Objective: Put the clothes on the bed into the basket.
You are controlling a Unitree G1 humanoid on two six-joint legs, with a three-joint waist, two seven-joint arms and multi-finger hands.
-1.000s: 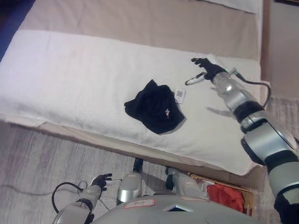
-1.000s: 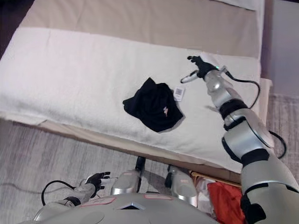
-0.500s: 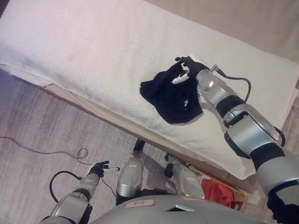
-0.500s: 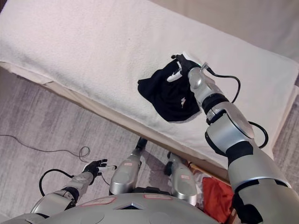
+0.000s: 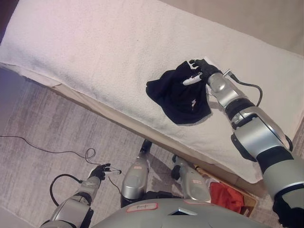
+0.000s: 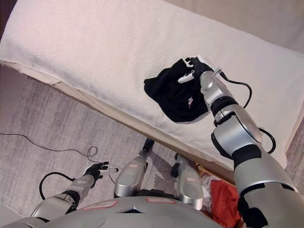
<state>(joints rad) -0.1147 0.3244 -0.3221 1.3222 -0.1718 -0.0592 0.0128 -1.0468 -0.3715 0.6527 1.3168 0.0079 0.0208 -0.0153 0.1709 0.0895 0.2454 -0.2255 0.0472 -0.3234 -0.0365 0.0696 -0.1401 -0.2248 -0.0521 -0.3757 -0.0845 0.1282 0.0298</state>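
White and thick, the blanket (image 5: 95, 52) covered the bed (image 5: 61, 88), and on it lay one black garment (image 5: 178, 95), crumpled, not far from the near edge. The robot's right hand (image 5: 200, 71) was at the far right corner of this garment, with its fingers (image 5: 192, 80) spread and only lightly bent above the cloth. I could not see any fold pinched between them, so I judged that it held nothing yet. The left hand (image 5: 100, 172) hung over the floor (image 5: 42, 137) at about the height of the bed top, fingers relaxed and empty.

To do this step well, I think the hand should press down into the thick middle of the heap and close on several layers (a grip on the thin edge alone could slip out). Then it should lift high enough that the hanging part clears the bed edge.

I counted one garment on the bed, and one basket (image 5: 249, 205), at the lower right beside the bed, with one red cloth (image 5: 227, 195) already inside.
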